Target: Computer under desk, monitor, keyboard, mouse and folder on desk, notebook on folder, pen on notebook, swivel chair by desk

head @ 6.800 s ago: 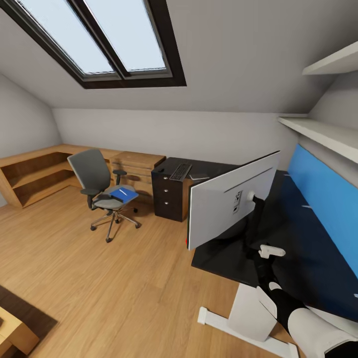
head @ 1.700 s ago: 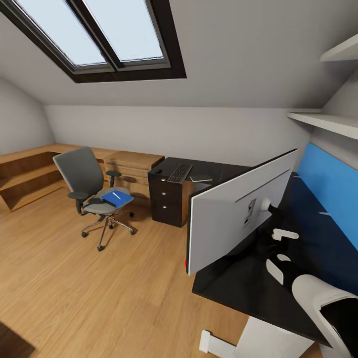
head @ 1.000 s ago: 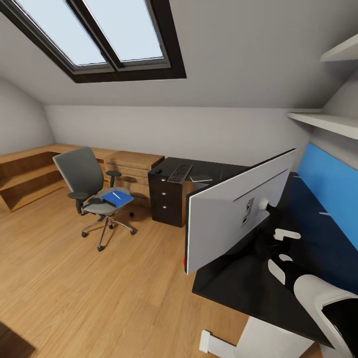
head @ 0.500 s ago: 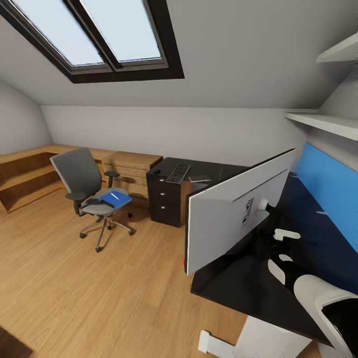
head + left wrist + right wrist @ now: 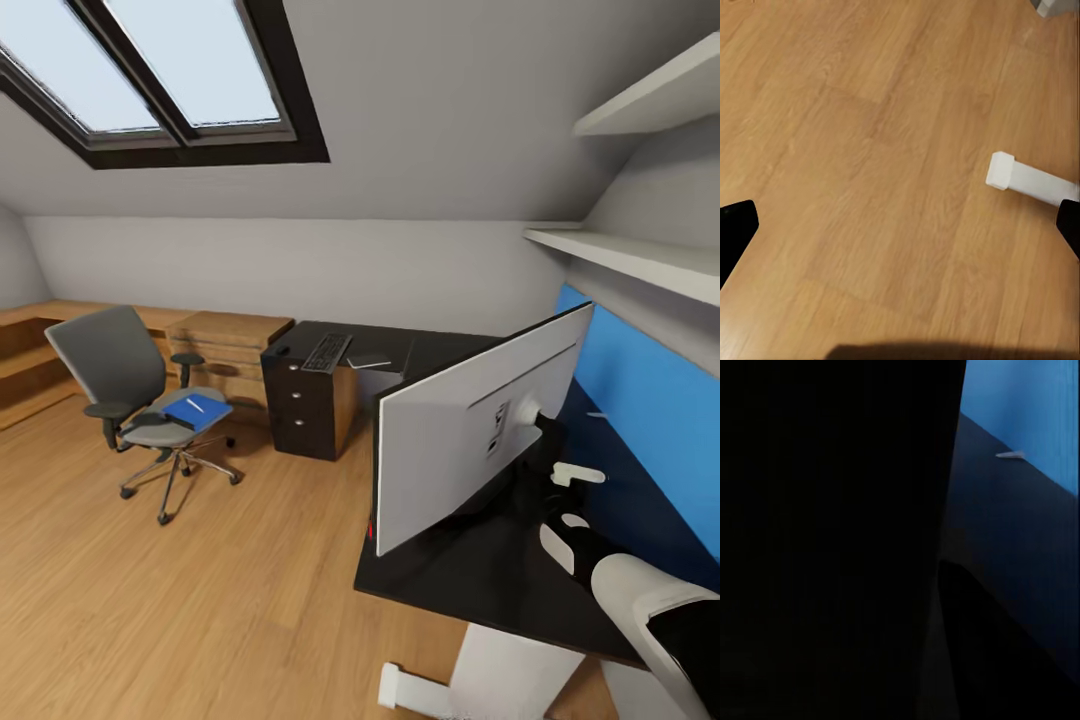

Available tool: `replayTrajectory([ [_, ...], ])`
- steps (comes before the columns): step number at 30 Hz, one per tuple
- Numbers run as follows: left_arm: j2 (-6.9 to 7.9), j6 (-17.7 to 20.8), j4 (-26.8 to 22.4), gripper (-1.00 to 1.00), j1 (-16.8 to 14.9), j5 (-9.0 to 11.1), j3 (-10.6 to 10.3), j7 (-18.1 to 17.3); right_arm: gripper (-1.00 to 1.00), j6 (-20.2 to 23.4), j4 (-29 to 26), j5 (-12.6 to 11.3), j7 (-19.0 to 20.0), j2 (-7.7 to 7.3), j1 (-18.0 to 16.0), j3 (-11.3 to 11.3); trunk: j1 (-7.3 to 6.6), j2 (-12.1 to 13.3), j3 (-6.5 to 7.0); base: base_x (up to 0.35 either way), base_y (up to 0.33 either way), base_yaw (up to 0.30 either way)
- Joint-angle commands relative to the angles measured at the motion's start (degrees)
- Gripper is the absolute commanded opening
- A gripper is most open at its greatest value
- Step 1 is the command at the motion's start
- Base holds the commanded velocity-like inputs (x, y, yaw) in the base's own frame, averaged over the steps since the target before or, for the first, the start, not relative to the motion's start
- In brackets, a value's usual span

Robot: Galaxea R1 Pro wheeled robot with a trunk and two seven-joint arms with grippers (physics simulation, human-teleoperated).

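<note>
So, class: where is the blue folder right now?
In the head view, the flat blue folder lies on the seat of the grey swivel chair, at the left, beside the dark drawer unit.

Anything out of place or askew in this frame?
The monitor is held tilted at the desk's front edge, back toward the camera. The blue folder lies on the swivel chair, away from the desk.

Blue folder (image 5: 196, 410), grey swivel chair (image 5: 105, 358), black desk (image 5: 470, 560).

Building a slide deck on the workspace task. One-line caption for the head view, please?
Monitor held over the black desk, keyboard at its far end, blue folder on the swivel chair.
</note>
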Motion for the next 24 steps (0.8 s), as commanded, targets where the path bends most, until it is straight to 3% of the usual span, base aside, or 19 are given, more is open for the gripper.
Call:
replayTrajectory([
  [1, 0.01, -0.14, -0.04, 1.00, 0.02, 0.54, -0.08, 0.12, -1.00, -0.13, -0.09, -0.09, -0.35, -0.01, -0.07, 0.51, 0.00, -0.04, 0.00, 0.000, 0.000, -0.267],
  [6, 0.01, -0.14, -0.04, 1.00, 0.02, 0.54, -0.02, 0.12, -1.00, -0.13, -0.09, -0.02, -0.33, 0.01, -0.07, 0.57, 0.00, -0.04, 0.15, 0.000, 0.000, -0.252],
  [13, 0.01, -0.14, -0.04, 1.00, 0.02, 0.54, -0.01, 0.12, -1.00, -0.13, -0.09, 0.00, -0.33, 0.06, -0.07, 0.58, 0.00, -0.04, 0.17, 0.000, -0.001, -0.034],
  [24, 0.01, -0.21, -0.04, 1.00, 0.02, 0.55, 0.09, 0.12, -1.00, -0.04, -0.16, 0.00, -0.25, 0.15, -0.07, 0.67, 0.00, -0.04, 0.17, 0.036, -0.291, 0.000],
])
